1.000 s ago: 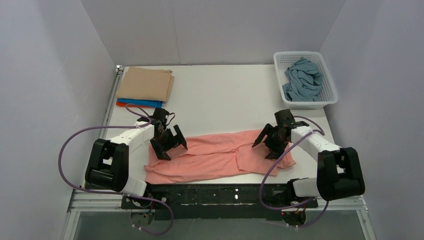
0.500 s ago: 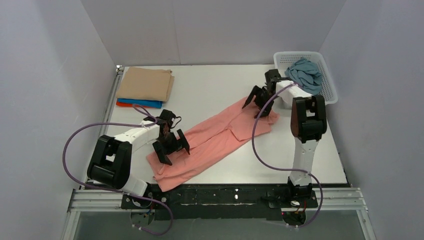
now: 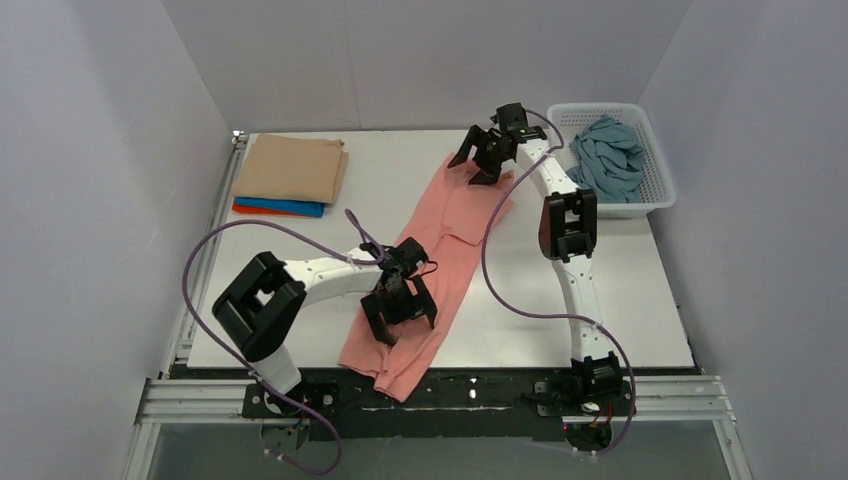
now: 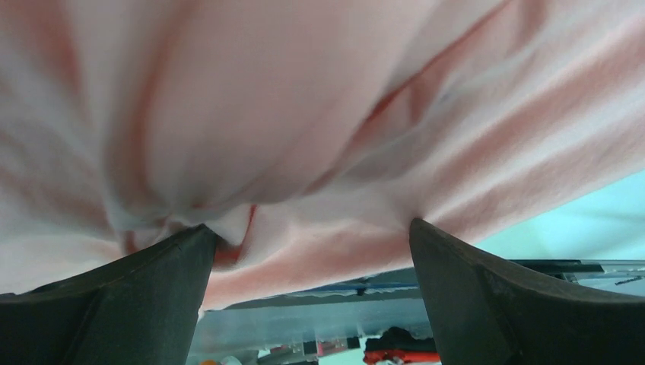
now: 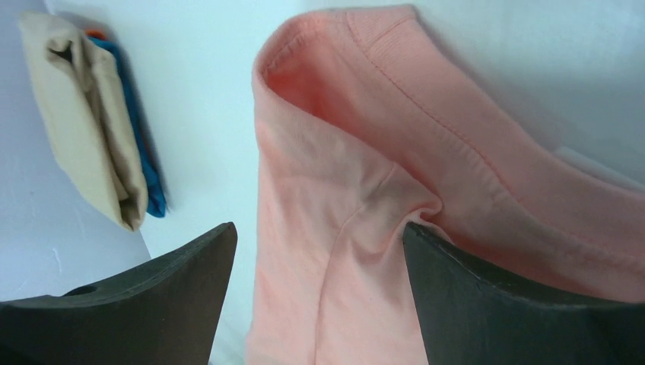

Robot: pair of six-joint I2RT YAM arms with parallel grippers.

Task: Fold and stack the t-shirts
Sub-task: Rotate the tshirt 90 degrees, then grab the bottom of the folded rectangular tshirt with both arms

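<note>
Salmon-pink t-shirt [image 3: 440, 235] lies diagonally on the table [image 3: 620, 300], its near end overhanging the edge. Left gripper [image 3: 398, 320] sits on its near part with fingers apart. Right gripper [image 3: 480, 165] is at its far end, fingers also apart. Far left of it, the tan t-shirt [image 3: 292, 168] hides most of the bright blue t-shirt [image 3: 295, 207] and the orange-red t-shirt [image 3: 243, 208]. Far right, the basket [image 3: 655, 170] holds the grey-blue t-shirt [image 3: 607, 158].

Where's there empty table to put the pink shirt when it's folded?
Biggest bare table is right of the pink shirt, in front of the basket. A smaller patch lies between the folded stack and the shirt. Near left is crowded by the left arm.

Left arm [image 3: 325, 276], right arm [image 3: 580, 290]: jaws apart.
</note>
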